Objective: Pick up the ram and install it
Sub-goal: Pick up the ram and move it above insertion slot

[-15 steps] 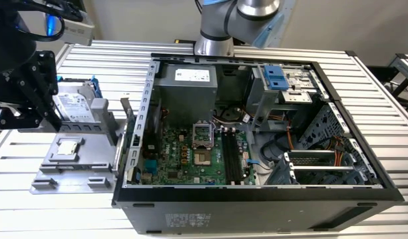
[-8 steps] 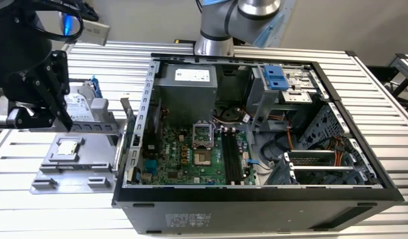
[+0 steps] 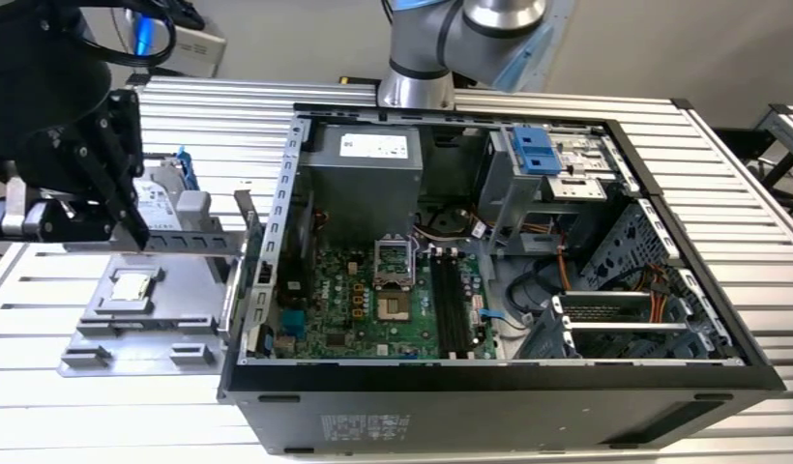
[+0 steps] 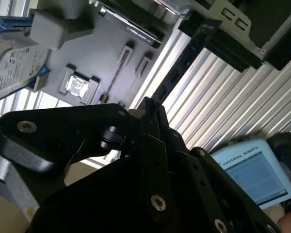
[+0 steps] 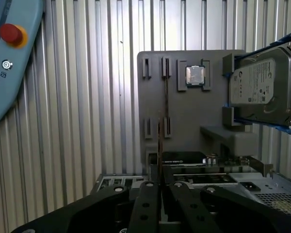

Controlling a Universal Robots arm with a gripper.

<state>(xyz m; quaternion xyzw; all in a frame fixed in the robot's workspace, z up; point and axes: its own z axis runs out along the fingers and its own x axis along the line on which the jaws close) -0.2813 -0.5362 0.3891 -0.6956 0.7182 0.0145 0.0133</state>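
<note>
The end effector was clamped on the ram, its fingers pressed against the stick's two flat faces, so that much of the board's length stood out free beyond the fingertips. I judge that to be the reason for the grip: a long edge stayed clear of the fingers, as a stick must be if it is to go edge-first into a slot. The ram hung above the grey holder tray, seemingly apart from it, on the exterior view's left of the open computer case. One pair of slotted holders in the tray, which suits a stick of this shape, lay bare; another pair still held a thin stick. The tray also carried the hard drive, lying flat in blue brackets, and the processor chip, seated in a square recess. Each part sat apart from the others, probably for an easy reach. Tray and case stood on the slatted aluminium table.

The second wrist view showed the ram's broad face with its row of dark chips. The first wrist view saw the same stick edge-on, as a thin line roughly in line with the stick in the tray. The exterior view gave the motherboard lying inside the case, with its long memory slots well apart from the end effector.
</note>
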